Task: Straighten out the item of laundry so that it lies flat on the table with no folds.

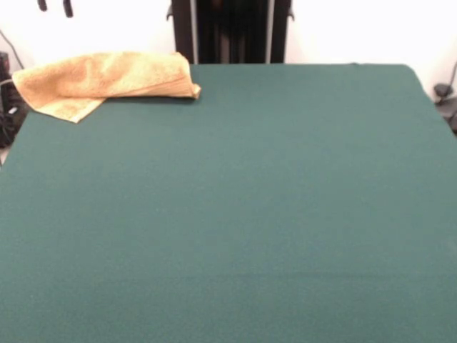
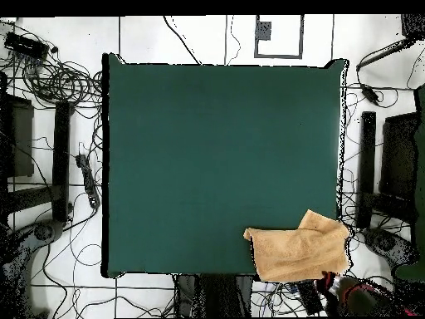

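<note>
Towel (image 1: 107, 82) on table (image 1: 235, 214) corner

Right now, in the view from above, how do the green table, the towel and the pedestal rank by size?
1. Table, by far the largest.
2. Towel, folded over the table's corner.
3. Pedestal, though only partly visible, so unsure.

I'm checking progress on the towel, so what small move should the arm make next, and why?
Probably bring the gripper down over the towel. It lies folded at the table corner, partly overhanging the edge, and the gripper hangs above it, apart.
</note>
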`<state>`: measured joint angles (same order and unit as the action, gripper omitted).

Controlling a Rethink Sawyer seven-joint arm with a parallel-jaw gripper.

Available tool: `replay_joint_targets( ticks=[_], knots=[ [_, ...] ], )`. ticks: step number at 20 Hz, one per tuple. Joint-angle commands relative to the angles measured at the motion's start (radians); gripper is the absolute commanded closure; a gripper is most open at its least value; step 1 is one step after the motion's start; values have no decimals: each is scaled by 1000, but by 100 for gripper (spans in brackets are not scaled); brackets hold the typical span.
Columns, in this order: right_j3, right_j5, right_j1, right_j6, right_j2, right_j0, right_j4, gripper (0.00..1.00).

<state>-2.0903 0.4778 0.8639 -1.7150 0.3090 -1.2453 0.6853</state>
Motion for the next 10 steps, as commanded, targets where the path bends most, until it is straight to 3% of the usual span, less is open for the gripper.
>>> replay_joint_targets(
  ticks=[1,6,10],
  knots=[
    [51,-71,-186,80,105,80,87,0],
    [147,-106,-370,-43,-38,139,191,0],
    [176,-170,-394,-99,-77,163,231,0]
  ],
)
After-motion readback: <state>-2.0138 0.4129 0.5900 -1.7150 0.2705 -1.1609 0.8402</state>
